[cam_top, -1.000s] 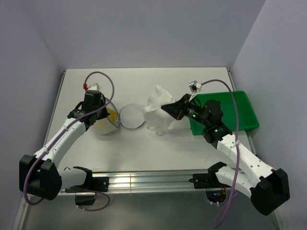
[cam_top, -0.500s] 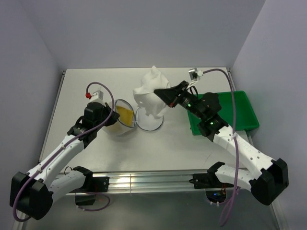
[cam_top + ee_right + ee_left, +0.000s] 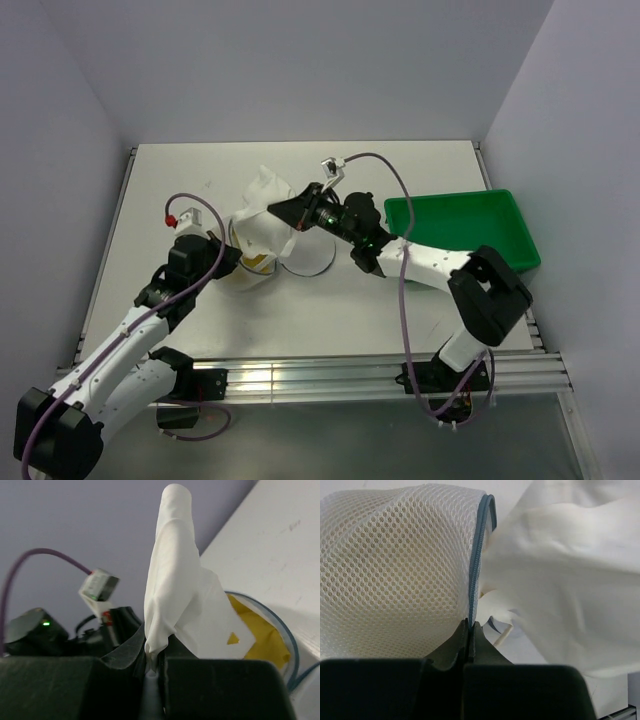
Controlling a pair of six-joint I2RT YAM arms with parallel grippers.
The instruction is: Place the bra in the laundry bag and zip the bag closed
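Observation:
The laundry bag (image 3: 240, 278), white mesh with a blue-grey zipper rim, lies open left of centre with something yellow inside; its round lid (image 3: 312, 258) lies flat to the right. My left gripper (image 3: 221, 262) is shut on the bag's zipper rim (image 3: 477, 565), beside the mesh wall (image 3: 395, 575). My right gripper (image 3: 288, 213) is shut on the white bra (image 3: 262, 200) and holds it up over the bag's opening. The bra hangs as white fabric (image 3: 560, 575) against the rim, and stands tall from the shut jaws in the right wrist view (image 3: 172, 575). The yellow interior (image 3: 260, 637) shows behind it.
A green plastic tray (image 3: 505, 210) stands at the right of the table. My right arm stretches across the table's middle. The left wrist camera (image 3: 99, 586) and its purple cable are close behind the bra. Grey walls ring the table.
My right gripper has carried the bra left from the table's middle to above the bag's opening. The left arm has shifted slightly, still holding the rim.

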